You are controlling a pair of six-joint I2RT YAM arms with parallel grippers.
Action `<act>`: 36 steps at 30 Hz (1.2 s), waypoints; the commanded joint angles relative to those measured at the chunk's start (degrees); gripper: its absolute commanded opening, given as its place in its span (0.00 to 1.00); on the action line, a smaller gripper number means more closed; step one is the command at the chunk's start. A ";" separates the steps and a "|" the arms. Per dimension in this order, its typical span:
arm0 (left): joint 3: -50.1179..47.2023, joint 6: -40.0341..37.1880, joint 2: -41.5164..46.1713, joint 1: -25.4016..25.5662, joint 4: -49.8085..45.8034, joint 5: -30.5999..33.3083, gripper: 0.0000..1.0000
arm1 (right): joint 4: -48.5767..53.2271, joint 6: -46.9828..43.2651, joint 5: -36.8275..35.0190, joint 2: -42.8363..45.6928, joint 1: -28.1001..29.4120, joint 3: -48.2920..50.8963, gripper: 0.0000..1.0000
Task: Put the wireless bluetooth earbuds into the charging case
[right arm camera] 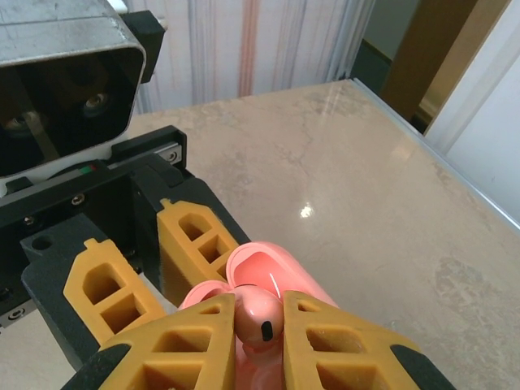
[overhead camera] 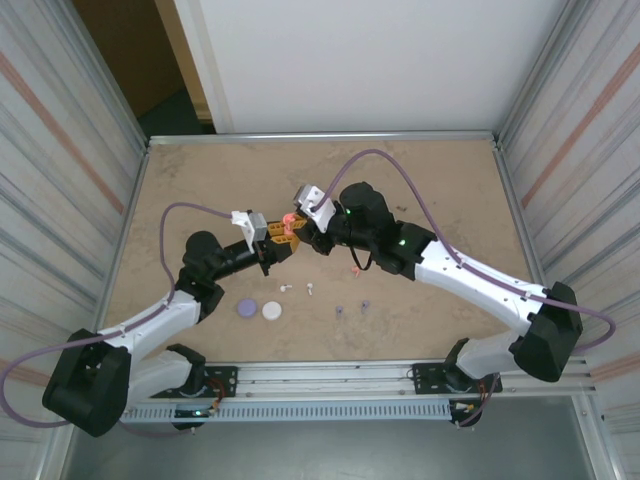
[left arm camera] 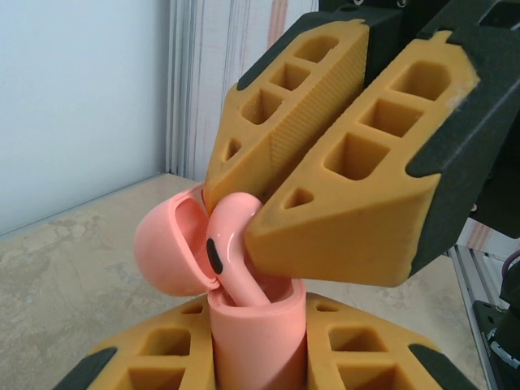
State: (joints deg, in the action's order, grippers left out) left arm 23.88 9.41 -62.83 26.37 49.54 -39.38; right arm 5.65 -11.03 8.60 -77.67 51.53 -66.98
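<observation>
Right fingers (right arm camera: 166, 351): pinching pink earbud (right arm camera: 258, 318) | left fingers (left arm camera: 146, 366): clamping case (left arm camera: 260, 345), stem inside

Pink earbud (left arm camera: 231, 244): stem tip hidden inside pink case (left arm camera: 258, 341). Case base cut off by bottom edge. 2 purple earbuds (overhead camera: 340, 309) near table's (overhead camera: 440, 200) near edge: too small to tell orientation.

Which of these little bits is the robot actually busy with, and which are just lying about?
In hand: pink earbud, pinched by the right claw; open pink case, held by the left claw.

Lying about for now: two white earbuds, two purple earbuds, round white case, round purple case.
</observation>
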 commanded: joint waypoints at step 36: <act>1.17 0.51 0.72 0.56 2.28 -0.11 0.00 | 0.58 9.30 4.58 7.86 -5.21 0.58 0.83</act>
State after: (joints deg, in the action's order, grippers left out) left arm 23.86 9.47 -62.83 26.39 49.60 -39.33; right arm 7.27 -4.95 12.12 -71.94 47.40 -67.48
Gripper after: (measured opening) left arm 0.226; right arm 0.819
